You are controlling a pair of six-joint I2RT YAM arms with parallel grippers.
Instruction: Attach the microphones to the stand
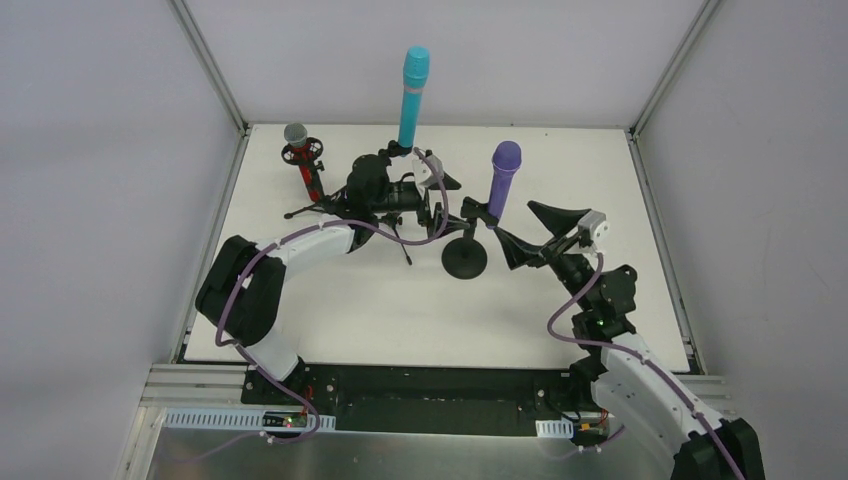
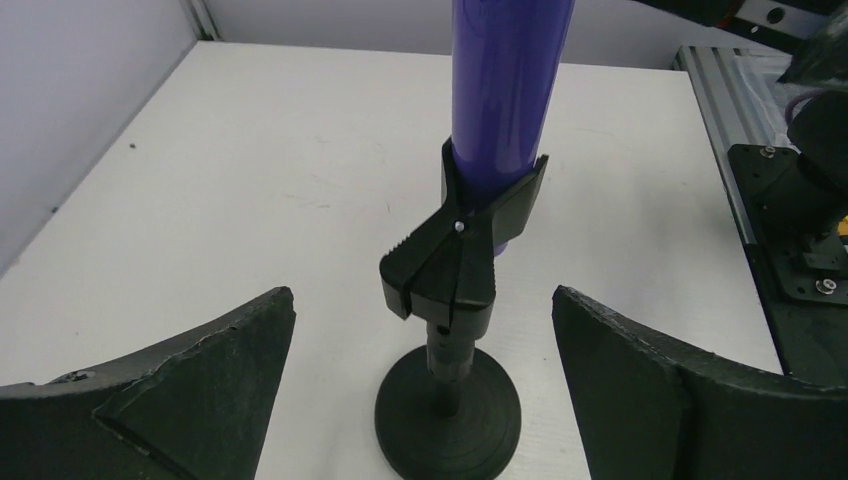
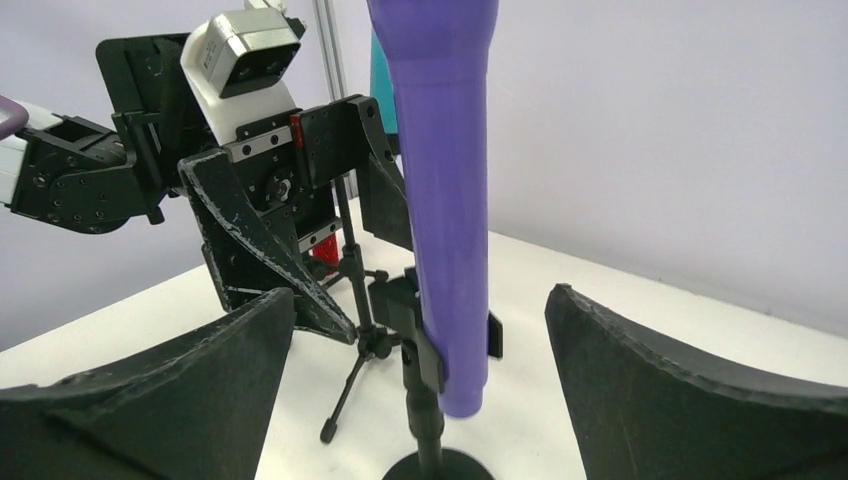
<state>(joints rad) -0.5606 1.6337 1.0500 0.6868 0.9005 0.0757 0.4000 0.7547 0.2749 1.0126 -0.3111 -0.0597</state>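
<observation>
The purple microphone stands upright, clamped in the clip of a black stand with a round base. My left gripper is open just left of it, and the stand shows between its fingers, untouched. Just right of it my right gripper is open too, its fingers standing apart from the purple microphone. Behind my left gripper, the cyan microphone rises upright from a holder. The red microphone with a grey head sits on a small tripod stand at the left.
The thin legs of a tripod stand spread on the white table between the left gripper body and the round base. Grey walls close in the table on three sides.
</observation>
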